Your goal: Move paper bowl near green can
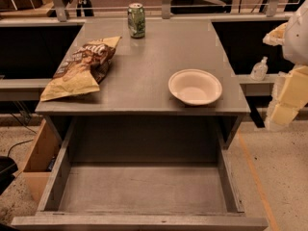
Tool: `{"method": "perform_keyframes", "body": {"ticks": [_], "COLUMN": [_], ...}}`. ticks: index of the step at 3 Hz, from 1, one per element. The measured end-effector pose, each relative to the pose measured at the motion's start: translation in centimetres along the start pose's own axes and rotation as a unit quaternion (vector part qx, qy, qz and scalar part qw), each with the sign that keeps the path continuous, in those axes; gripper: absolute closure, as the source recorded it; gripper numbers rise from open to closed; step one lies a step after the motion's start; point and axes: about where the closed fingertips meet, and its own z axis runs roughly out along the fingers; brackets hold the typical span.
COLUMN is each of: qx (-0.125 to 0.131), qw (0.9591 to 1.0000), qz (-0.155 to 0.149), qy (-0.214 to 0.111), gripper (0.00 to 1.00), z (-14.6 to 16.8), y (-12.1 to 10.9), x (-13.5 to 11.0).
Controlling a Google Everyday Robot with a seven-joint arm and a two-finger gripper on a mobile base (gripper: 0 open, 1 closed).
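Observation:
The off-white paper bowl (195,86) sits upright on the grey tabletop (159,52), near its front right corner. The green can (136,20) with a silver top stands upright at the back edge of the table, left of the middle and well apart from the bowl. My gripper (284,105) hangs at the right edge of the view, beyond the table's right side and level with the bowl. It touches nothing that I can see.
A large tan-and-brown chip bag (83,66) lies on the left side of the table. An open drawer (142,186) sticks out below the front edge. A small clear pump bottle (259,69) stands on a ledge to the right.

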Motion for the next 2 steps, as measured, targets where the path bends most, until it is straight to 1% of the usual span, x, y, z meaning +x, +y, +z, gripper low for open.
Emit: {"method": "perform_keyframes", "body": {"ticks": [1, 2], "qx": [0.007, 0.026], "qw": [1.0000, 0.9987], "qz": [-0.004, -0.034], "qy": [-0.006, -0.028], "gripper": [0.00, 0.00], "z": [-0.06, 0.82], "y": [-0.05, -0.36], "x": [-0.06, 0.22]}}
